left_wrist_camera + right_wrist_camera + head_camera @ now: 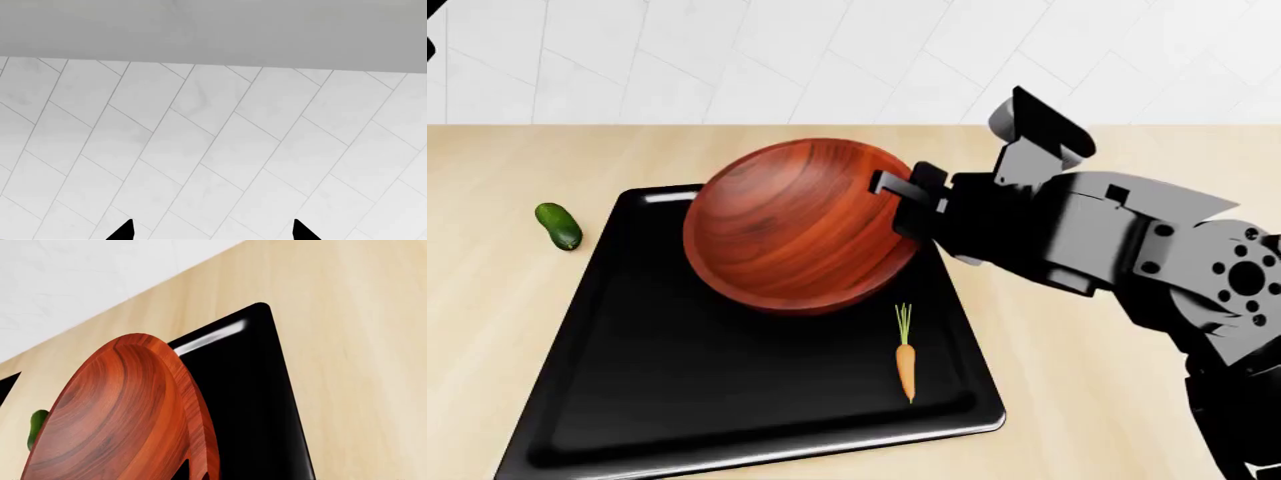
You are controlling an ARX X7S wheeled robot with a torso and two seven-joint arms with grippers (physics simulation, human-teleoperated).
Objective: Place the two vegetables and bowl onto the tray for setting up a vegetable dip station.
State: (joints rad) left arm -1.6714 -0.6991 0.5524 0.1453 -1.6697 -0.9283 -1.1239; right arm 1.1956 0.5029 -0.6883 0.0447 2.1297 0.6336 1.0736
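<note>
A pale wooden counter [1121, 400] ran under a white tiled wall [761, 60], and everything else sat relative to the tray [667, 400], which lay flat in the middle of it.

The bowl [801, 225] was over the tray's far half, tipped steeply up on edge with its opening facing the head camera and its outer underside turned away. The right gripper [905, 205] was pinched on the bowl's right-hand rim; the right wrist view showed that rim running edge-on just in front of the camera. Whether the low edge rested on the tray or hung just above it could not be told.

The cucumber [558, 225] lay on the counter just off the tray's left edge, its long axis running roughly away from the robot, slightly slanted. The carrot [906, 368] lay inside the tray near its right rim, long axis front to back, green tuft toward the bowl.

As a judgement, 2 risks stood out: a thin rim grip on a heavy tilted bowl could slip, and a dropped bowl could roll off the tray or onto the carrot.

The left gripper [212, 235] showed only 2 dark tips set well apart, facing the wall, holding nothing.
</note>
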